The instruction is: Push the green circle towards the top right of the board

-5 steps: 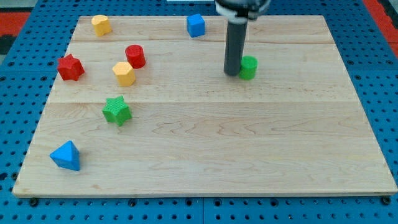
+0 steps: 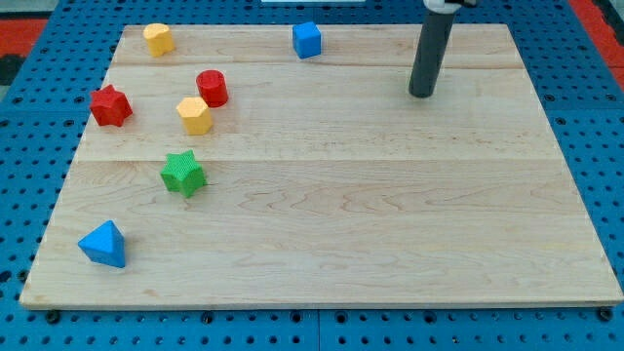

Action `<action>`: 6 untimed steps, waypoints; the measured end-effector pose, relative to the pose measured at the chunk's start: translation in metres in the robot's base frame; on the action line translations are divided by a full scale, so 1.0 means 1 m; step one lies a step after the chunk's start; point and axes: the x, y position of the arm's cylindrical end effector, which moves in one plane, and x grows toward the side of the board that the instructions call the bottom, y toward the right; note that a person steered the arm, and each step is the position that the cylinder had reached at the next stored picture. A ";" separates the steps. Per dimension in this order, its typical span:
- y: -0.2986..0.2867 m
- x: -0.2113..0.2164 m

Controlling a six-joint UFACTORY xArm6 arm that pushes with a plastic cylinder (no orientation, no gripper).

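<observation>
- Down on the board [image 2: 390,214] near its top right, my tip [image 2: 422,95] is a plain rod end; it has no jaws and holds nothing.
- No green circle shows in the camera view, and I cannot tell where it is.
- Nearest my tip is 1 blue cube [image 2: 307,40], well apart toward the view's left at the top edge.
- 6 more blocks sit on the view's left:
  - yellow block [image 2: 158,39]
  - red cylinder [image 2: 213,88]
  - red star [image 2: 110,105]
  - yellow hexagon [image 2: 195,115]
  - green star [image 2: 183,173]
  - blue triangle [image 2: 103,244]
</observation>
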 end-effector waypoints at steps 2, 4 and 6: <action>0.027 -0.051; 0.032 -0.056; 0.032 -0.056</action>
